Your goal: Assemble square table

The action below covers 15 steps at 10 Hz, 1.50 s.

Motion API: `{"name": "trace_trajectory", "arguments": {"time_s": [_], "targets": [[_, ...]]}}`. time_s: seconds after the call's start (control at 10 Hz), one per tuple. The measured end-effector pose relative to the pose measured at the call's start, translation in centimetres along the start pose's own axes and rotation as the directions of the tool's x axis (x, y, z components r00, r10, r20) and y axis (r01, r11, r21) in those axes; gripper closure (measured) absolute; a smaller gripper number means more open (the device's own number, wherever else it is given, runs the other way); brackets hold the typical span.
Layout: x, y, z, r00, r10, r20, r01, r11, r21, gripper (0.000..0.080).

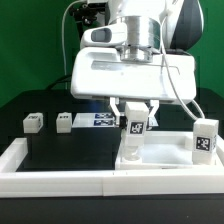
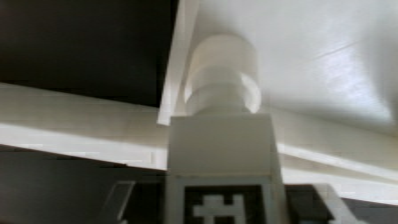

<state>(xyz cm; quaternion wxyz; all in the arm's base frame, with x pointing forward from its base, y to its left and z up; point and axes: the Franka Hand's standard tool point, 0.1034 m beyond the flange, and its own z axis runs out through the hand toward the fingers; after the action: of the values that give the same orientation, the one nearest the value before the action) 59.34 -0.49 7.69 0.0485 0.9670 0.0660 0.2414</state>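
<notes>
1. A white border wall (image 1: 60, 178) runs along the near edge of the black bench (image 1: 70, 145) and turns back at the far-left corner.
2. The far-left leg (image 1: 33, 122) sits on the bench, a small white block with a black-and-white tag on top.
3. The second leg (image 1: 65, 121) lies just to its right, near it but not touching, also with its tag on top.
4. The marker board (image 1: 100, 120) lies flat on the bench, right of the second leg and left of the arm.
5. The arm (image 1: 135, 40) hangs over the middle of the scene with its jaws pointing down and clenched on the held leg (image 1: 135, 128), one finger on each side of the tagged block.
6. The held leg stands upright at the left side of the square slab (image 1: 170, 152). In the wrist view the held leg (image 2: 222, 150) ends in a rounded peg that meets the slab's (image 2: 302, 60) white face (whether the peg is seated in a corner hole I cannot tell).
7. The square slab lies flat on the right half of the bench, just behind the near border wall.
8. The right leg (image 1: 205, 140) stands upright at the slab's right edge, tag forward, well apart from the jaws.
</notes>
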Motion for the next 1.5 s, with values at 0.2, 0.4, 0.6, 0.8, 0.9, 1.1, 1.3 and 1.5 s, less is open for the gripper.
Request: {"name": "trace_trajectory", "arguments": {"time_s": [0.2, 0.4, 0.6, 0.8, 0.9, 1.1, 1.3, 1.5], "targets": [[0.00, 0.00, 0.00, 1.000, 0.000, 0.000, 0.000, 1.000, 0.000, 0.0512], [0.02, 0.38, 0.12, 1.000, -0.015, -0.003, 0.015, 1.000, -0.004, 0.0512], [0.11, 0.22, 0.14, 1.000, -0.017, -0.004, 0.017, 1.000, -0.002, 0.0512], [0.12, 0.27, 0.17, 1.000, -0.016, -0.004, 0.016, 1.000, -0.003, 0.0512], [0.15, 0.20, 0.18, 1.000, -0.016, -0.005, 0.016, 1.000, -0.002, 0.0512], [0.32, 0.05, 0.34, 1.000, -0.019, -0.016, 0.019, 1.000, -0.004, 0.0512], [0.23, -0.42, 0.73, 0.999, -0.025, -0.026, 0.025, 1.000, -0.003, 0.0512], [0.18, -0.33, 0.75, 0.999, -0.024, -0.025, 0.024, 1.000, -0.004, 0.0512]]}}
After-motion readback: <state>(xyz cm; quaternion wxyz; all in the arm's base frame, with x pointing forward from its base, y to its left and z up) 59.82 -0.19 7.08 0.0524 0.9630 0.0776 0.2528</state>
